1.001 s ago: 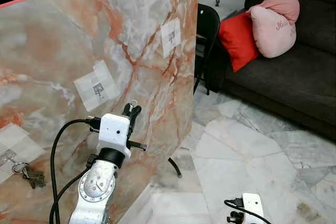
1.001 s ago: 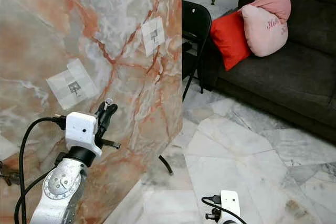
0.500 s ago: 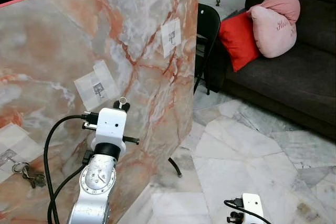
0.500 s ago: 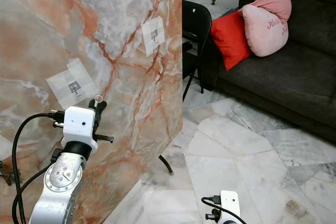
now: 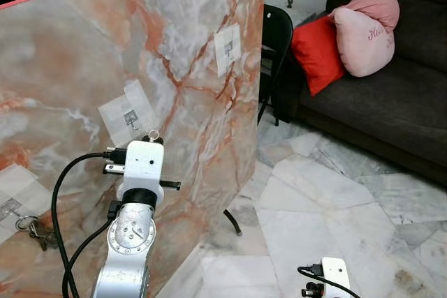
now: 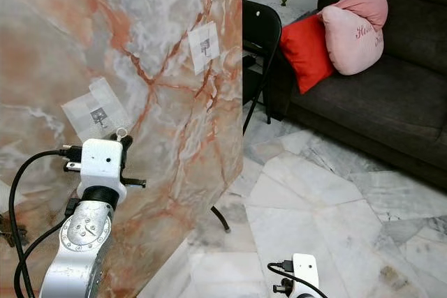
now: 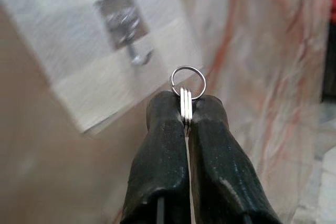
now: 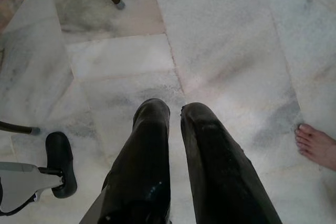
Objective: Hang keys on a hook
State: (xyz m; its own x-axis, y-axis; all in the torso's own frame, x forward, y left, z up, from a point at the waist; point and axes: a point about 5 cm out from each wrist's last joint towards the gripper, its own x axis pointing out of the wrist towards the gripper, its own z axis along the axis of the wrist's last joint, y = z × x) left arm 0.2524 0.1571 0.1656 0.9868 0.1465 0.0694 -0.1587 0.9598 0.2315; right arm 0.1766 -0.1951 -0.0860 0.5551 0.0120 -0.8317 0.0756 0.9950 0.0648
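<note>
My left gripper [image 7: 186,104] is shut on a silver key ring [image 7: 188,81], which sticks out above the black fingertips. It is raised against the upright marble board [image 5: 188,26]. The ring [image 5: 153,132] hangs just below and to the right of a small metal hook [image 7: 137,56] on a white taped patch [image 5: 129,113], close to the hook but apart from it. The keys on the ring show edge-on, pinched between the fingertips. My right gripper [image 8: 176,114] hangs low over the floor, its fingers slightly apart with nothing between them.
A second hook patch [image 5: 228,48] sits higher on the board, and a third at the lower left carries a bunch of keys [image 5: 33,232]. A black chair [image 5: 276,40] and a dark sofa with red and pink cushions [image 5: 349,33] stand to the right. A person's bare foot [image 8: 317,148] rests on the marble floor.
My left gripper has carried the key ring leftward and slightly up along the board, closer to the middle hook patch. The right arm has not moved.
</note>
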